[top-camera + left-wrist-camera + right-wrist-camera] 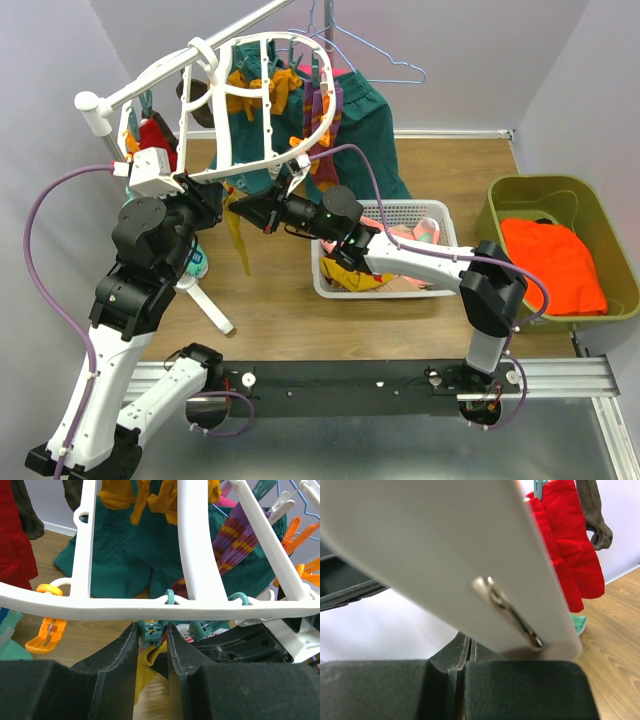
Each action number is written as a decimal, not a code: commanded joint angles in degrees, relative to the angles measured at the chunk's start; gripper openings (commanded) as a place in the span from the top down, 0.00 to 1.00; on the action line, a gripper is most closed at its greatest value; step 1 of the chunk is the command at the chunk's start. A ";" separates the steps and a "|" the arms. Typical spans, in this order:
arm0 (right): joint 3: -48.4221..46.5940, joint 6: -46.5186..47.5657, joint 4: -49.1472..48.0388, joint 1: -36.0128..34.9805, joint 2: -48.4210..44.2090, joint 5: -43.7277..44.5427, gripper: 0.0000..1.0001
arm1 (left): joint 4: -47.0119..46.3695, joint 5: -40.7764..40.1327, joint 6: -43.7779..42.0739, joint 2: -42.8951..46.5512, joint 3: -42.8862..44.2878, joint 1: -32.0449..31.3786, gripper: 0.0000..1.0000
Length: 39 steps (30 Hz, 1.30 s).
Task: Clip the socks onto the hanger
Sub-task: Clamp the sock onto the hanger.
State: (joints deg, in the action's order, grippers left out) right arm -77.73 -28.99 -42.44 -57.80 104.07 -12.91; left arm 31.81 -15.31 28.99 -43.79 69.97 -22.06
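We see one white hanger [250, 163] hanging tilted, with one red sock [155, 135] at its left end. Under its near rim the left gripper [151, 626] pinches one teal clip [149, 634] above one yellow sock [144, 672], and the right gripper [467, 649] has its two fingers pressed together. Further right sit one white basket [400, 206] and one green bin [545, 182].

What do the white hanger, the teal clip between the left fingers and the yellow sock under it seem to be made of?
The hanger looks like moulded plastic, smooth and slightly glossy. The teal clip is probably hard plastic too, with the same sheen. The yellow sock looks like soft fabric, matte, hanging in limp folds.
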 commanded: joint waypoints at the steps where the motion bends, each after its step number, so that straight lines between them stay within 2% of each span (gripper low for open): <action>1: -0.93 -0.36 -3.44 -0.47 -0.27 0.69 0.98 | 3.08 1.60 -0.60 0.11 -0.72 0.27 1.00; 27: -2.50 0.34 -3.53 -0.47 -0.98 -2.03 0.98 | 3.78 1.95 -1.57 -0.51 -1.42 0.36 1.00; 39: -0.05 0.96 -0.54 -0.38 -0.01 -0.02 0.98 | 4.66 1.86 -1.66 0.11 2.18 0.27 1.00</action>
State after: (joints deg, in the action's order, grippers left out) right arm -77.76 -28.49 -43.35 -57.80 104.05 -13.74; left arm 32.93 -14.79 28.45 -43.88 70.61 -22.06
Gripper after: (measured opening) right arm 0.024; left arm 0.338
